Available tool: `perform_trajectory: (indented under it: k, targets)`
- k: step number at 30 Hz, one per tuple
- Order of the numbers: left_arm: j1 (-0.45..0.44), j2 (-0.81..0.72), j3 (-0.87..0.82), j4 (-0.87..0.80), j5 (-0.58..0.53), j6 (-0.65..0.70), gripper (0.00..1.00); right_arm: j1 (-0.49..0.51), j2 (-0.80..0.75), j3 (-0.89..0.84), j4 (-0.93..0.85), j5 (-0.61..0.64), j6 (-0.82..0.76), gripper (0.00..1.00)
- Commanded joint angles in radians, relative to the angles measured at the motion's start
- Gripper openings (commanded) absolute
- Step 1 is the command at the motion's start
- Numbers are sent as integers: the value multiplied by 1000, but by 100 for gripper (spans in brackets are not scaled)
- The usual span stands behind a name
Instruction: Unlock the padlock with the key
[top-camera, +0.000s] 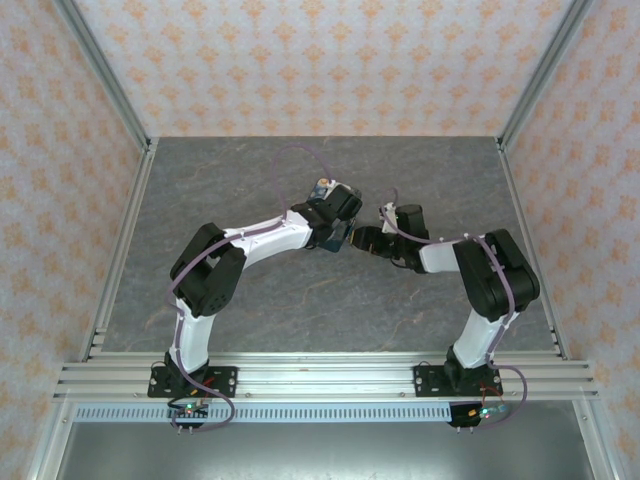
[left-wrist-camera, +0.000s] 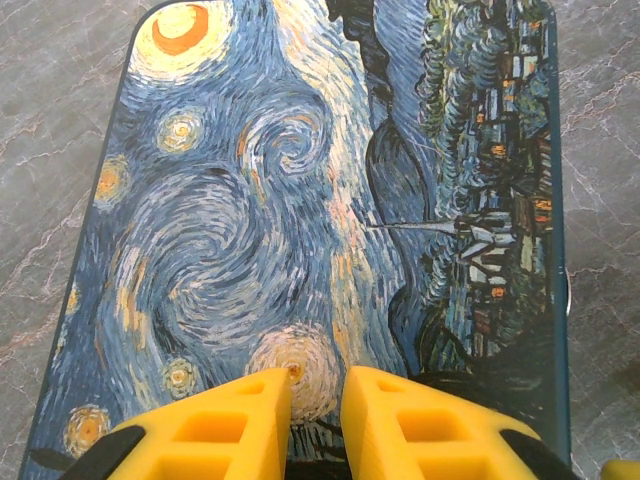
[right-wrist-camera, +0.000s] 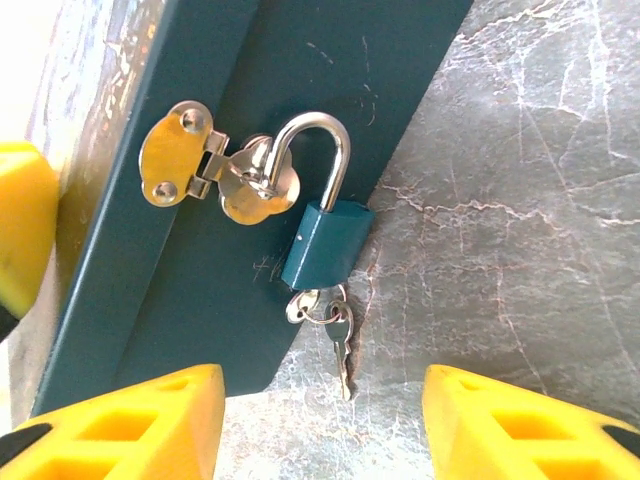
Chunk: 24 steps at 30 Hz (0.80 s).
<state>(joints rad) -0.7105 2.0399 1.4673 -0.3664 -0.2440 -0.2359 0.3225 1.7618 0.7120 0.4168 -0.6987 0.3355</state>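
The teal-blue padlock (right-wrist-camera: 325, 245) hangs by its metal shackle from a silver hasp (right-wrist-camera: 195, 165) on the dark teal side of the starry-night box (left-wrist-camera: 300, 200). A small silvery key (right-wrist-camera: 305, 305) sits at the padlock's underside, and a second key (right-wrist-camera: 343, 352) dangles from the same ring over the table. My right gripper (right-wrist-camera: 325, 420) is open, its yellow fingers wide apart just short of the keys and touching nothing. My left gripper (left-wrist-camera: 317, 400) rests over the box's painted lid with its fingers nearly together and nothing between them.
The box lies on a grey marbled table (top-camera: 300, 300) near its middle, under the two wrists (top-camera: 345, 225). Aluminium rails and patterned walls (top-camera: 320, 60) enclose the table. Open tabletop (right-wrist-camera: 520, 200) lies to the right of the padlock.
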Motion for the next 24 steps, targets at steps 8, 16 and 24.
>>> perform_trajectory:
  k: [8, 16, 24]
  targets:
    - [78, 201, -125, -386, 75, 23, 22, 67, 19, 67, -243, 230, -124, 56]
    - [78, 204, -122, -387, 77, 26, 22, 82, 111, 169, -290, 305, -104, 54]
    - [79, 207, -122, -387, 80, 27, 22, 46, 187, 228, -188, 428, 40, 51]
